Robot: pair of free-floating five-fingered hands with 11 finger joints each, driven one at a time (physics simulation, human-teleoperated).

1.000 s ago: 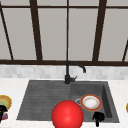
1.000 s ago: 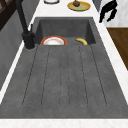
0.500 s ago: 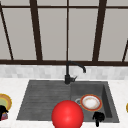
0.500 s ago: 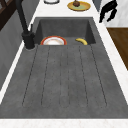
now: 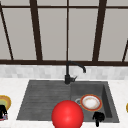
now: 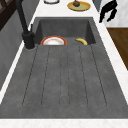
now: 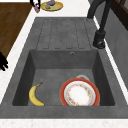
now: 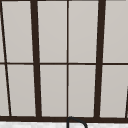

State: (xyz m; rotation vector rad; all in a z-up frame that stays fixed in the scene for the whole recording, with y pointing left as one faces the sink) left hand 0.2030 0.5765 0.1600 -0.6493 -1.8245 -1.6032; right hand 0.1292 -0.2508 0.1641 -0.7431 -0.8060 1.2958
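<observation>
Black and poised above the white tabletop (image 5: 15,85), the robot's right hand (image 5: 98,118) hangs over the front right corner of the dark grey stone sink (image 5: 37,100). Its fingers (image 6: 108,11) droop loose and spread in the left side view, gripping nothing. Nearest to it, down in the basin, a yellow banana (image 7: 35,95) lies along the front wall. Just beside the banana sits a white plate with a red-orange rim (image 7: 80,95), partly over the drain. The left hand (image 5: 2,111) floats well apart at the sink's far left, close to a yellow plate holding scraps of food (image 7: 51,5). Its fingers are around a small pinkish item. A glossy red sphere (image 5: 67,115) sits at the sink's front edge in the front view. A black curved faucet (image 5: 68,72) stands behind the basin under a dark-framed window (image 8: 67,62). A 2nd yellow plate (image 6: 78,5) rests on the tabletop beyond the basin. Over the past 1 second the left hand and the yellow plate near it have shifted a little: the right hand, banana and white plate lie exactly as before. By the look of it, the left hand is at work.
</observation>
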